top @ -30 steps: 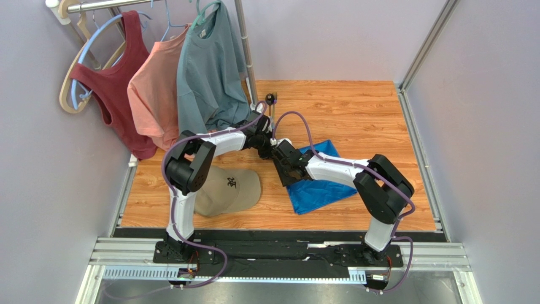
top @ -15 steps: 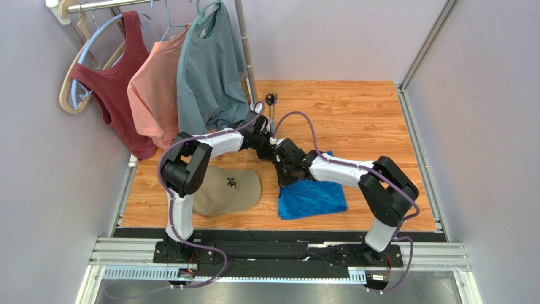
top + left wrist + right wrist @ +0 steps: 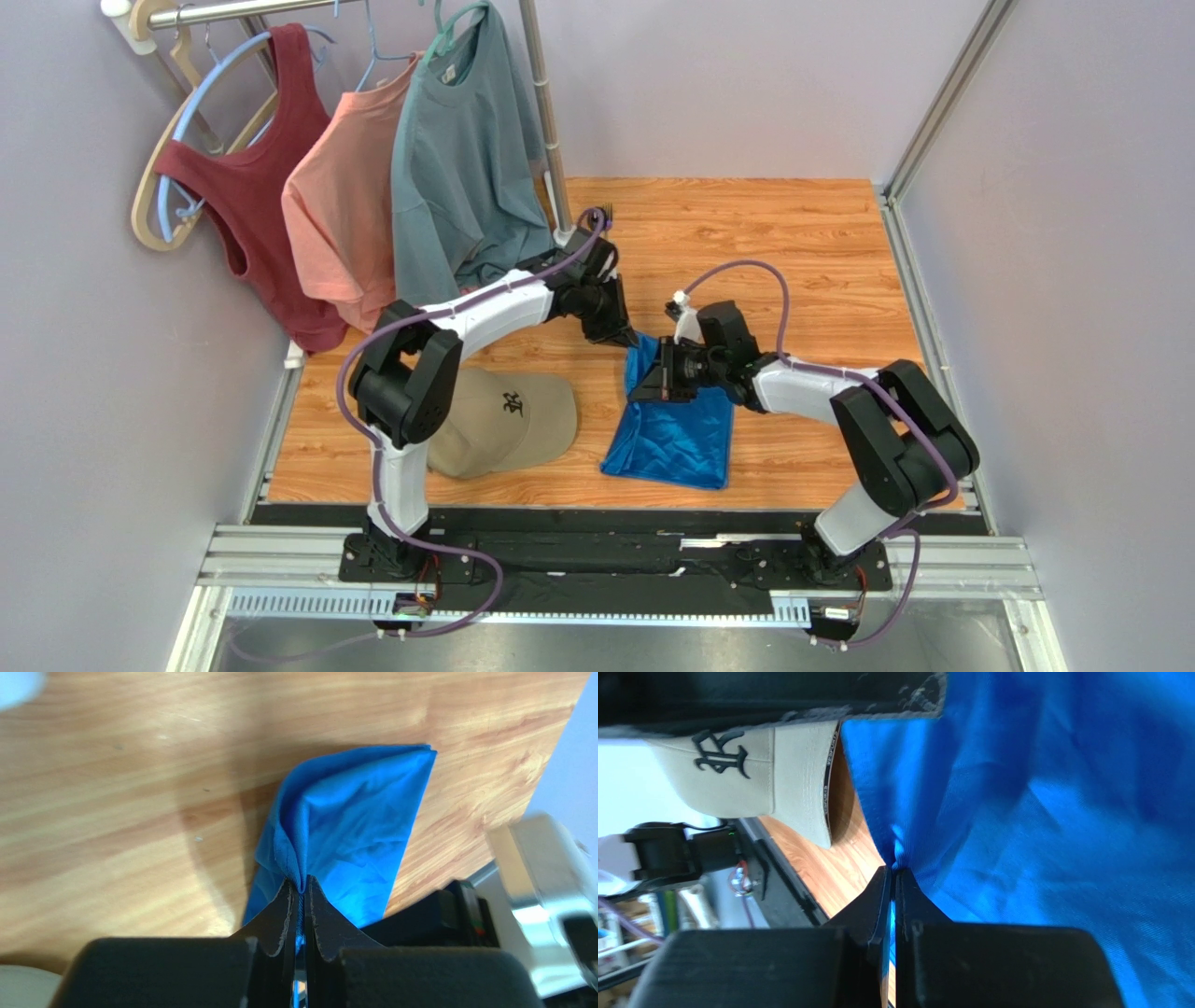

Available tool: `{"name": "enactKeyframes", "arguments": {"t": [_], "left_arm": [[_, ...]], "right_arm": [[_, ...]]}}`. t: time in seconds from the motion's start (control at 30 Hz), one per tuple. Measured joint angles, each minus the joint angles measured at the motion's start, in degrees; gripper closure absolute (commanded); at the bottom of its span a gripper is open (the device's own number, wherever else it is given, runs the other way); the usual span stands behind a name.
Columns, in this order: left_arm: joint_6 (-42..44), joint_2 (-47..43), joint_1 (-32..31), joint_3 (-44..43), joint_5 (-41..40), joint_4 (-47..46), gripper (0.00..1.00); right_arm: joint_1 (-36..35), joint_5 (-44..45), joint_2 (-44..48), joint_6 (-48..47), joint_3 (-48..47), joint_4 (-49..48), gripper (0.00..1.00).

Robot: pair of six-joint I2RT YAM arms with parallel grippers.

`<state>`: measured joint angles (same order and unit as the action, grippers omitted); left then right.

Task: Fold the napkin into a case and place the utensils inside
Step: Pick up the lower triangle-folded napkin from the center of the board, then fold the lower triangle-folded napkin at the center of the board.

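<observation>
The bright blue napkin is held up at its far edge and drapes toward the near side of the wooden table. My left gripper is shut on its far left corner; in the left wrist view the cloth bunches between the closed fingertips of that gripper. Just to the right, my right gripper is shut on the same edge. In the right wrist view its tips pinch a fold of the napkin. The utensils are partly in view behind my left gripper.
A tan cap lies left of the napkin and also shows as the cap in the right wrist view. At the back left a rack pole carries a red tank top, a peach shirt and a grey-teal T-shirt.
My right gripper closed on the napkin and turned in place, beside the left gripper. The napkin turned from a tilted spread into a narrower hanging shape, lifted between both grippers.
</observation>
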<state>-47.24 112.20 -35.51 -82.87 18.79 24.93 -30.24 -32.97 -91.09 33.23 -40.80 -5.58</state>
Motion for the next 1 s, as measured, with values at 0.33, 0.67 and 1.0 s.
{"name": "enactKeyframes", "arguments": {"t": [0.33,0.67,1.0], "left_arm": [[-1.86,6.91,-6.97,-12.96,-9.44,9.51,1.00],[-6.95,8.59,-11.74,-17.09,-22.34,15.10,1.00],[-9.51,11.63,-16.90,-24.02,-33.16,21.27,1.00]], "right_arm": [[7.98,-10.19,1.07,5.01,8.79,-10.75,1.00],[14.82,-15.17,2.97,6.36,13.03,-10.21,1.00],[18.60,-13.97,5.68,2.80,11.80,1.36,0.97]]}}
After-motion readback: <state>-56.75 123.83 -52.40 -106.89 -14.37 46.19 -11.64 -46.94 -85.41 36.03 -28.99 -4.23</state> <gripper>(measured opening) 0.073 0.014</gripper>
